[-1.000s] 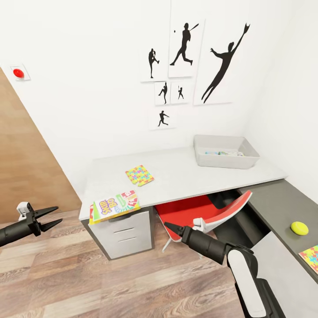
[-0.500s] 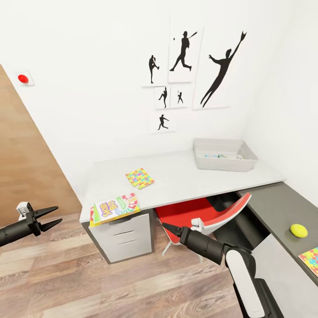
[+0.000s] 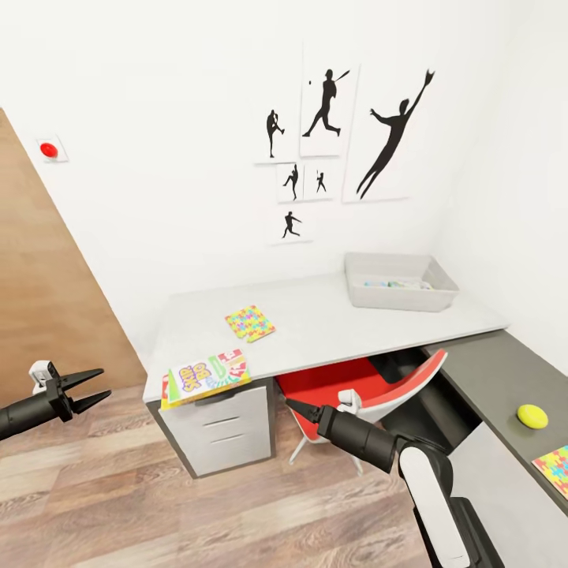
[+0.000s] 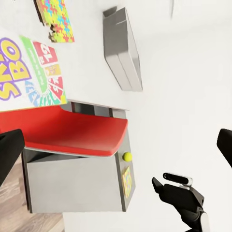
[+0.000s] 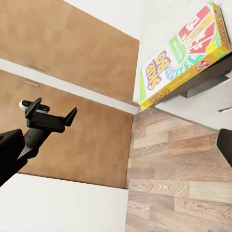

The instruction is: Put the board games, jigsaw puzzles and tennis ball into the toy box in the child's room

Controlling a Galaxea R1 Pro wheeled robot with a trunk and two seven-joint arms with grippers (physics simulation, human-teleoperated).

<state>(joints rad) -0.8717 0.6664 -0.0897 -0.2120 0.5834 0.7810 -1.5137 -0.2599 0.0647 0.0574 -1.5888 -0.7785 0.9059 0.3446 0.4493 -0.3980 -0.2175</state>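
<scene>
A colourful board game (image 3: pixel 207 376) lies on the front left corner of the pale desk (image 3: pixel 331 319), and it also shows in the right wrist view (image 5: pixel 186 53). A jigsaw puzzle (image 3: pixel 250 323) sits mid-desk. The grey toy box (image 3: pixel 398 282) stands at the desk's back right, with something light inside. On the dark side desk (image 3: pixel 489 371) lie a yellow-green tennis ball (image 3: pixel 532 415) and a second puzzle (image 3: pixel 554 465). My left gripper (image 3: pixel 105 383) hangs open over the floor, left of the desk. My right gripper (image 3: pixel 290 405) is low in front of the red chair, fingers (image 5: pixel 9 154) spread wide, holding nothing.
A red chair (image 3: pixel 355 386) is tucked under the desk beside a grey drawer unit (image 3: pixel 225 422). A brown wooden panel (image 3: pixel 39 300) stands at the left. Wood floor (image 3: pixel 197 513) stretches in front of the desk. Silhouette posters hang on the white wall.
The whole picture has shifted slightly, so the camera has moved; the desk looks a little farther off. Both grippers keep their pose and stay open.
</scene>
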